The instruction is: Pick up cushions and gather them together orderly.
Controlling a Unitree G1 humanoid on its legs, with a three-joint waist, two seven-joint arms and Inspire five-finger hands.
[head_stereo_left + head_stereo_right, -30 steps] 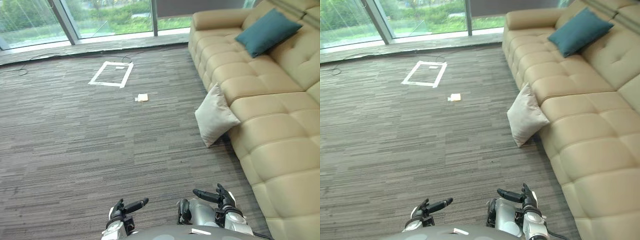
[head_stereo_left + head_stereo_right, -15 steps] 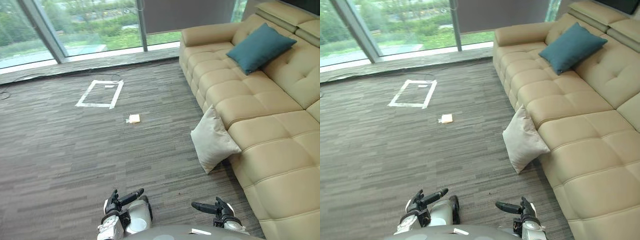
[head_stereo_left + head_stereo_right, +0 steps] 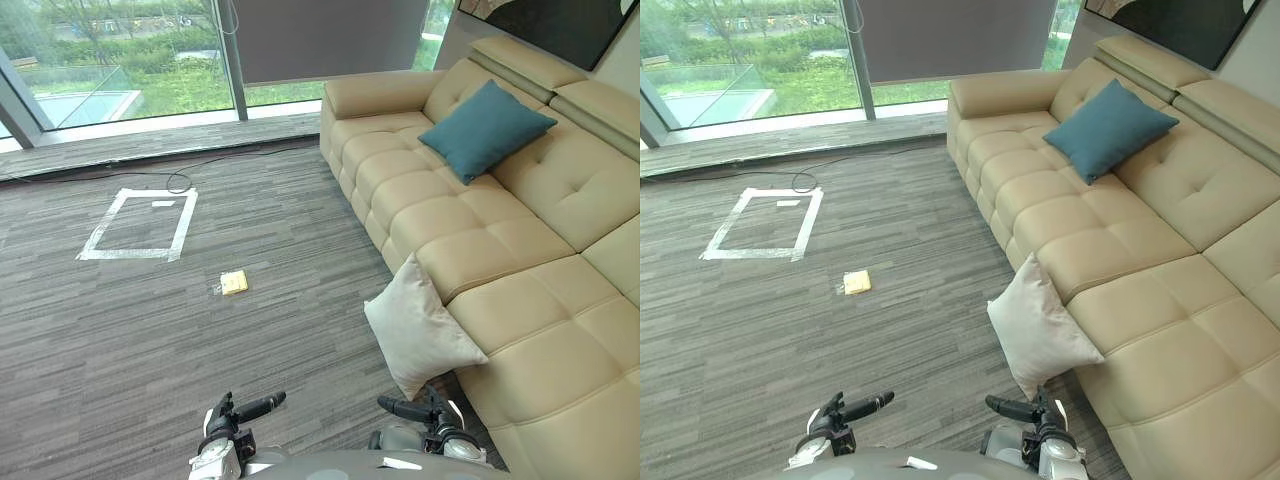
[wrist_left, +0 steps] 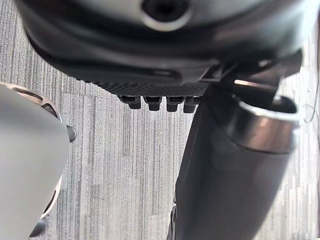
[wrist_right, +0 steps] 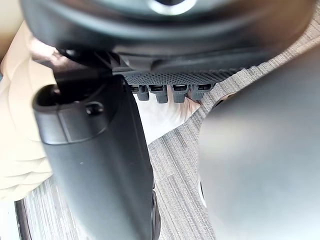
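Cushions well apart: white cushion (image 3: 420, 335) stands on carpet (image 3: 120, 360) lower centre-right, leaning on front of beige sofa (image 3: 560, 300); teal cushion (image 3: 485, 128) upper right, on sofa seat vs backrest. Left hand (image 3: 228, 420) bottom centre-left, right hand (image 3: 432, 412) bottom centre-right just below white cushion, both relaxed, fingers straight, holding nothing. White tape square (image 3: 138, 224) & small yellow pad (image 3: 234, 282) at left

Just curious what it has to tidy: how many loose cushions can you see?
2. A teal square fabric cushion lies on the beige leather sofa; an off-white square cushion stands on the carpet against its front. Others may be hidden.
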